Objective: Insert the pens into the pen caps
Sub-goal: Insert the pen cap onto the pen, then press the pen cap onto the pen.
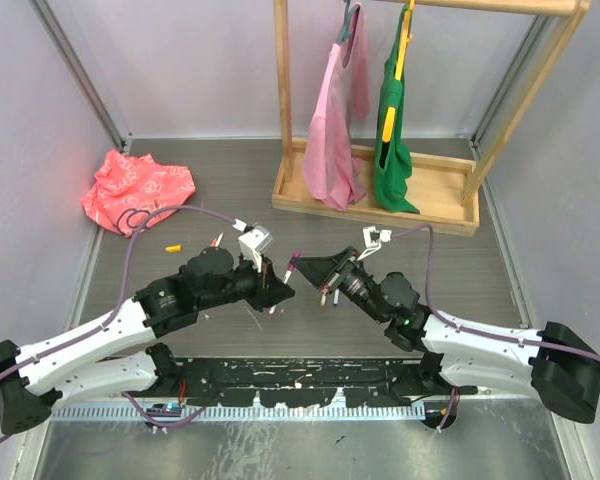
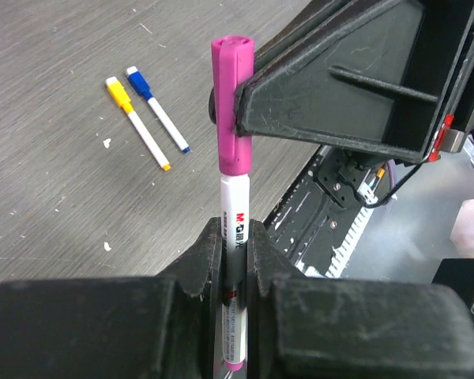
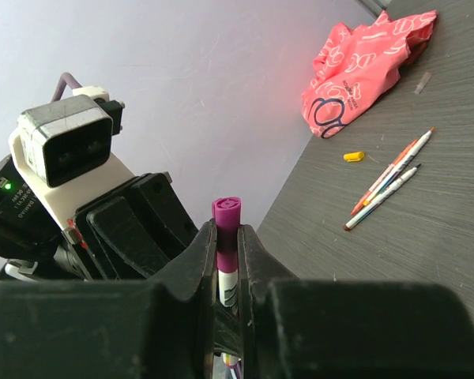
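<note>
A pen [image 2: 235,207] with a white barrel stands upright between my two grippers, and a magenta pen cap [image 2: 231,103] covers its top end. My left gripper [image 2: 235,237] is shut on the barrel below the cap. My right gripper [image 3: 227,237] is shut on the magenta cap [image 3: 227,215], with its fingers [image 2: 332,87] clamping it from the right. In the top view the two grippers meet nose to nose at mid-table, the left gripper [image 1: 279,290] just to the left of the right gripper [image 1: 300,268], and the cap [image 1: 294,258] shows between them.
A yellow pen [image 2: 139,124] and a blue pen [image 2: 159,110] lie side by side on the table. Several loose pens [image 3: 389,180] and a yellow cap [image 3: 352,156] lie near a pink bag [image 1: 136,187]. A wooden rack [image 1: 380,195] with hanging clothes stands at the back.
</note>
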